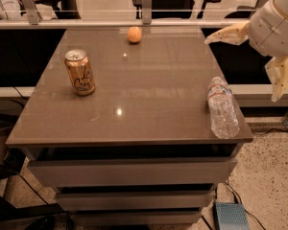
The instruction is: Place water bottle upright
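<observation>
Reach step: water bottle (222,109) lies flat at front right corner.
Gripper (240,71), wide and empty past the right edge, must descend onto it.

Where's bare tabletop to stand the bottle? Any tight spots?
Widest bare patch: table centre, between can, orange and the lying water bottle. Front-left corner before the can is free too. Tight: right front edge, where the bottle lies. The gripper hangs open off the right side.
</observation>
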Controlling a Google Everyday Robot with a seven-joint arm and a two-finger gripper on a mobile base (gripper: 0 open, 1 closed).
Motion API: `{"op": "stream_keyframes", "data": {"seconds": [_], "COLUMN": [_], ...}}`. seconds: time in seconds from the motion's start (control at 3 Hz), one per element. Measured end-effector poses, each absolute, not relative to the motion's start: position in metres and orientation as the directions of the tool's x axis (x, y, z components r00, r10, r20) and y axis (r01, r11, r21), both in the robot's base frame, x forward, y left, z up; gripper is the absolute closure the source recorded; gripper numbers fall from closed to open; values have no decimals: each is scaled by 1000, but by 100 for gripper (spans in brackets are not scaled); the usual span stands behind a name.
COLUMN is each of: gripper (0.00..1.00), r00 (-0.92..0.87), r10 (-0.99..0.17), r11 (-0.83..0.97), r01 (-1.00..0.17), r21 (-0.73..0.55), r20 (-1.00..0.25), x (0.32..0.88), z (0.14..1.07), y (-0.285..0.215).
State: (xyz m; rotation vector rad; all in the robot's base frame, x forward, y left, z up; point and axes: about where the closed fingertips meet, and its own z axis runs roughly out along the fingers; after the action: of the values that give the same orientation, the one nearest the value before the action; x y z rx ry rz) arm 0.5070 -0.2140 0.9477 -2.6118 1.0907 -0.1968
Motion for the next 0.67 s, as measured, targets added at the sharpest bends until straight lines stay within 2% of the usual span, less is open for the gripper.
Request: {"op": "stream_keyframes", "data": {"seconds": [0.67], "gripper": [0], "r00": [840], "r10": [-524], "r11": [-843], "r01": [-487], "r21": [-229], "r20": [141], "x": [519], "z": [938], "y": [-210]}}
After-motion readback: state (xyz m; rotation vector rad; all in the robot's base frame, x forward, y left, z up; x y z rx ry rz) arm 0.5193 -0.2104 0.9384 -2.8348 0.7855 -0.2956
